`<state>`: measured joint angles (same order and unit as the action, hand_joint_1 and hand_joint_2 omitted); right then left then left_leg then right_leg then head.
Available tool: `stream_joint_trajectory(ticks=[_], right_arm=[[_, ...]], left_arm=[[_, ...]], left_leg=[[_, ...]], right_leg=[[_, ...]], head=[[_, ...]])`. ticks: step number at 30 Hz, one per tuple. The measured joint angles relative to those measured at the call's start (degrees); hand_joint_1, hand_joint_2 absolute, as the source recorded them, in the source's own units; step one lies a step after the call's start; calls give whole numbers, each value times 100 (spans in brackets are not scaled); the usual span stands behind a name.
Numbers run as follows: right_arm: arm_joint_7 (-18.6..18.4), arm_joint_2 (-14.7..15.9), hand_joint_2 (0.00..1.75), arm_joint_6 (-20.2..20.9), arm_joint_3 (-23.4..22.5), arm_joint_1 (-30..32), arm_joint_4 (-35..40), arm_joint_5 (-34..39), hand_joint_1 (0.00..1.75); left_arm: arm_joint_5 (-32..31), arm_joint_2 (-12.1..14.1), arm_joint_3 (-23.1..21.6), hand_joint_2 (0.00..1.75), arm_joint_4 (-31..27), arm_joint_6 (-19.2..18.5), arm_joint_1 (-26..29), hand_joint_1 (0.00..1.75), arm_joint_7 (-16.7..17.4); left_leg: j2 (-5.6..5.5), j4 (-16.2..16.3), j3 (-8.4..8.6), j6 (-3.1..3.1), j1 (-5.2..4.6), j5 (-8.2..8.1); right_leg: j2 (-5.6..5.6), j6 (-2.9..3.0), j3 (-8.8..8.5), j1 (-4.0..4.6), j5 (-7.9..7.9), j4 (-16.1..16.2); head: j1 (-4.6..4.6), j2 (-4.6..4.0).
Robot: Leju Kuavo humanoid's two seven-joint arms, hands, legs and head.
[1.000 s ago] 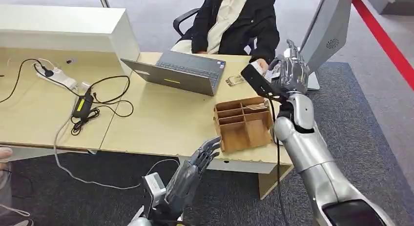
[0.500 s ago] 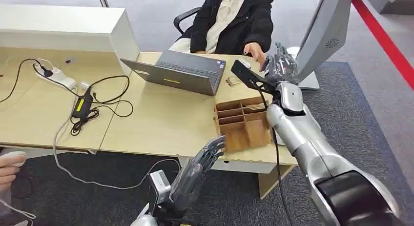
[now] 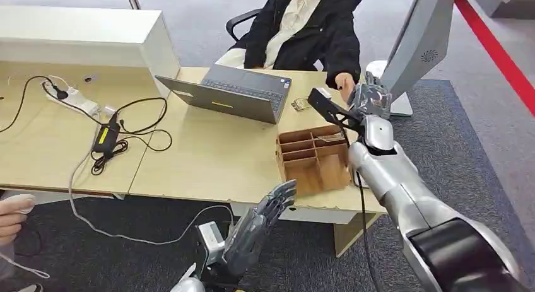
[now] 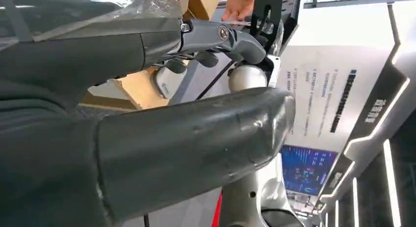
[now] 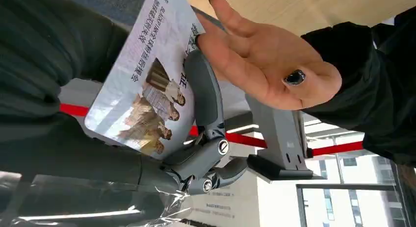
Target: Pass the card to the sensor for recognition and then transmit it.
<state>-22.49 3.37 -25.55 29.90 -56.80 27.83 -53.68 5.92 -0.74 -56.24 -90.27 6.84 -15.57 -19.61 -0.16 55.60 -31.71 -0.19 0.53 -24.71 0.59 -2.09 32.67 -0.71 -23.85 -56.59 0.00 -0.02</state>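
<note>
Head view: right robot hand (image 3: 372,101) raised over the far right corner of the table (image 3: 208,159), next to the open palm of the seated person's hand (image 3: 345,85); the card cannot be made out here. Wooden divided tray (image 3: 314,158) sits on the table just below the right forearm; open laptop (image 3: 230,93) to its left; power strip (image 3: 70,99) and black adapter (image 3: 106,135) with cables lie close together at the left end. Left robot hand (image 3: 262,219) hangs low in front of the table edge, fingers spread, holding nothing. Left wrist view: left robot hand (image 4: 162,134) with fingers extended and apart, nothing between them. Right wrist view: right robot hand (image 5: 196,119) pinches the card (image 5: 147,75), a printed card with a photo of people and text, between thumb and fingers; the person's hand (image 5: 265,60) lies palm-open with fingertips touching the card's far edge.
</note>
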Motion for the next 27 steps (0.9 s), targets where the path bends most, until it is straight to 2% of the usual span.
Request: stream_joint_trajectory(ticks=[4,5,6,12,21,24,27], right_arm=[[-42,37,175,-59,24,0,-68,0,171],[-46,48,175,-75,28,0,-79,0,66],[-49,57,175,-90,33,0,-94,0,0],[-49,94,175,-182,44,1,-153,2,0],[176,103,175,-464,48,-1,-177,212,0],[357,101,175,-629,48,-1,-177,365,0],[742,101,175,-907,48,3,-134,701,0]], left_arm=[[15,-7,-9,0,35,-35,-26,0,0],[17,-13,-9,0,39,-44,-26,0,0],[24,-18,-9,0,42,-55,-26,0,0],[59,-52,-9,0,87,-116,-24,0,-11],[33,-96,-7,0,160,-205,-12,0,-55],[18,-109,-7,0,184,-212,-7,0,-70],[-33,-109,-7,0,197,-199,-3,0,-76]], left_leg=[[0,0,0,0,0,0],[0,0,-1,0,0,0],[0,0,-1,0,0,0],[0,0,-2,0,0,-1],[0,0,-1,0,0,0],[0,0,-1,0,0,0],[0,0,-2,0,0,0]], right_leg=[[0,0,0,0,0,0],[0,0,0,0,0,0],[0,0,0,0,0,0],[0,0,1,0,0,0],[-1,-2,1,0,3,0],[-1,-2,1,0,3,0],[-1,-2,1,0,3,0]], head=[[-2,0],[-2,0],[0,0],[2,0],[0,0],[-2,0],[0,0]])
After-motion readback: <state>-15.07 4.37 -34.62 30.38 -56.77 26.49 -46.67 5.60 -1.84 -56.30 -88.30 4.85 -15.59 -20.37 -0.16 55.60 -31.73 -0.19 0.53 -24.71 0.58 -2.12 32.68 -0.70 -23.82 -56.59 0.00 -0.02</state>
